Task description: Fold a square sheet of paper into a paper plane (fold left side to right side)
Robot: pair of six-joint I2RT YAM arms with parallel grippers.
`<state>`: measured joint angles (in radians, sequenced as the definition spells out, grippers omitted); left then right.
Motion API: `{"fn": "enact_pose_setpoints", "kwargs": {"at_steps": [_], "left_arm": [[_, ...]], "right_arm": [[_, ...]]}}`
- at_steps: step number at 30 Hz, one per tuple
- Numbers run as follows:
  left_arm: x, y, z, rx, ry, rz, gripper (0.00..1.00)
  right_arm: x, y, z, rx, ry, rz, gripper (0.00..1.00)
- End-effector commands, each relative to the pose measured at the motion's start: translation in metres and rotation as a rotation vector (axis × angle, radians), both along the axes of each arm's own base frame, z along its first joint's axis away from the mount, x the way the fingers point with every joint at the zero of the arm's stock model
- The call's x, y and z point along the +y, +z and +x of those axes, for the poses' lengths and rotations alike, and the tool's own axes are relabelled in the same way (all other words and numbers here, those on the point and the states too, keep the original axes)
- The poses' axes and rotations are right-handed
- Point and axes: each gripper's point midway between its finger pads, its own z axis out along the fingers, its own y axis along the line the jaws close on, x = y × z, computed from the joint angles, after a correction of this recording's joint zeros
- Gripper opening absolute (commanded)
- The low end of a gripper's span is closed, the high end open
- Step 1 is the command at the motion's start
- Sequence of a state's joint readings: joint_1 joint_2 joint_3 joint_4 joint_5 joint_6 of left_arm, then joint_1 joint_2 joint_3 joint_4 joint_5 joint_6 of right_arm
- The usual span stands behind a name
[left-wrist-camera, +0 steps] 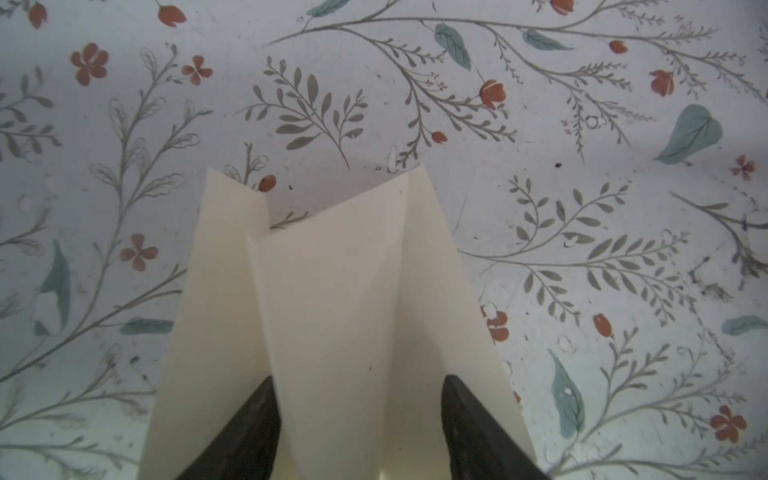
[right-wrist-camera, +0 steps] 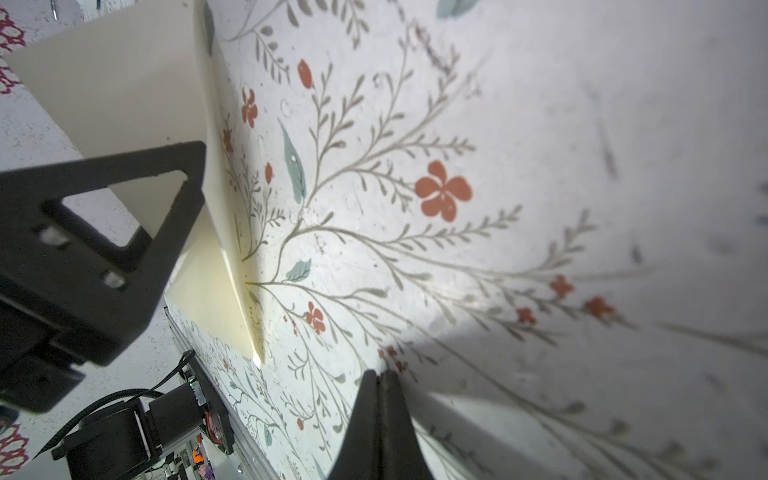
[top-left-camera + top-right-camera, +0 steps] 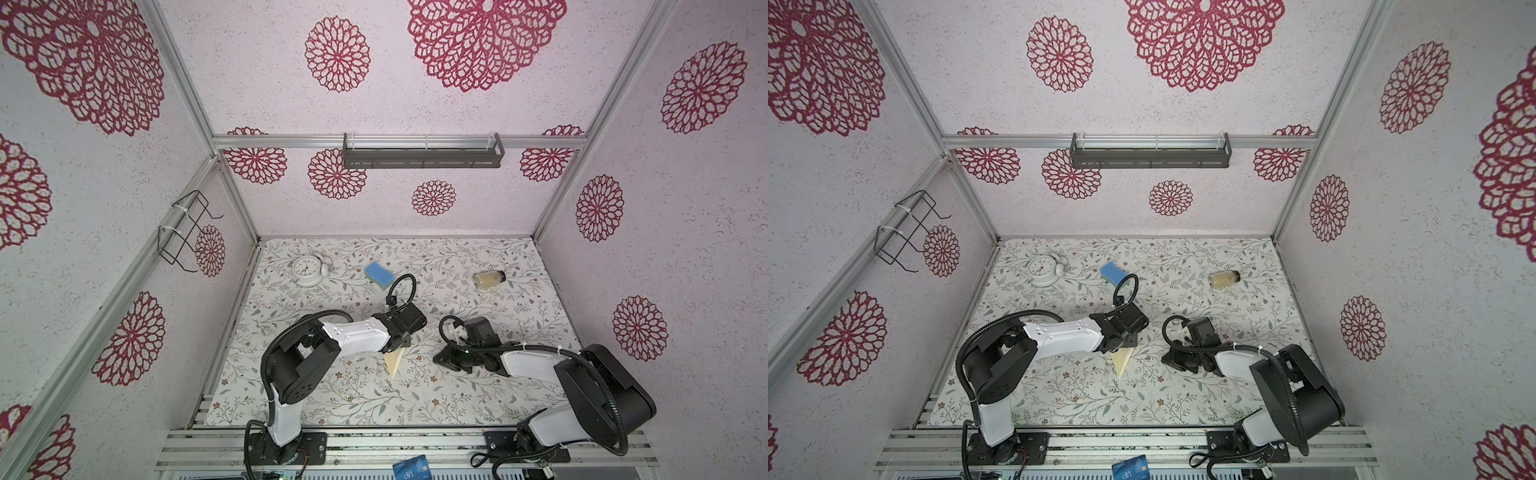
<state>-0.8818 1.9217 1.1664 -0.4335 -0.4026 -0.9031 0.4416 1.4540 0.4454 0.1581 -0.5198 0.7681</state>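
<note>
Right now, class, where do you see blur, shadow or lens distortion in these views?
Right wrist view: table partly blurred, shadow beside the shut right pincer. Left wrist view: paper plane sharp, evenly lit. Both top views: wide-angle stretch splays the walls.

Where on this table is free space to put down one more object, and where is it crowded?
Free: the far middle between the blue sponge and the jar; the front strip between the paper plane and the front edge of the table. Crowded: the centre, where the left gripper stands over the plane, near the right gripper.
</note>
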Motion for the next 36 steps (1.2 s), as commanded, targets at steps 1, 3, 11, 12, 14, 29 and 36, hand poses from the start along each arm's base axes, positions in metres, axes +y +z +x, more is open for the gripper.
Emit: {"fn": "enact_pose_setpoints", "kwargs": {"at_steps": [1,3,11,12,14,29,36], "left_arm": [[-0.001,0.001,0.003,-0.011,-0.003,0.033,0.64],[-0.001,0.0,0.003,-0.01,-0.004,0.034,0.64],[-0.003,0.025,0.009,-0.05,-0.024,0.027,0.65],[-0.005,0.03,0.01,-0.057,-0.029,0.024,0.65],[-0.007,0.042,0.014,-0.078,-0.037,0.018,0.66],[0.059,0.22,0.045,-0.42,0.054,0.089,0.99],[0.243,0.228,0.031,-0.684,0.303,0.231,0.99]], "right_arm": [[-0.001,-0.003,0.002,0.004,-0.015,-0.018,0.0],[0.0,-0.002,0.003,0.003,-0.015,-0.015,0.0],[0.003,0.005,0.006,-0.009,-0.01,-0.006,0.0],[0.003,0.006,0.006,-0.011,-0.009,-0.007,0.0],[0.003,0.009,0.008,-0.02,-0.007,-0.007,0.0],[-0.095,0.137,0.075,-0.462,-0.374,-0.412,0.99],[-0.229,0.161,0.09,-0.805,-0.781,-1.043,0.99]]}}
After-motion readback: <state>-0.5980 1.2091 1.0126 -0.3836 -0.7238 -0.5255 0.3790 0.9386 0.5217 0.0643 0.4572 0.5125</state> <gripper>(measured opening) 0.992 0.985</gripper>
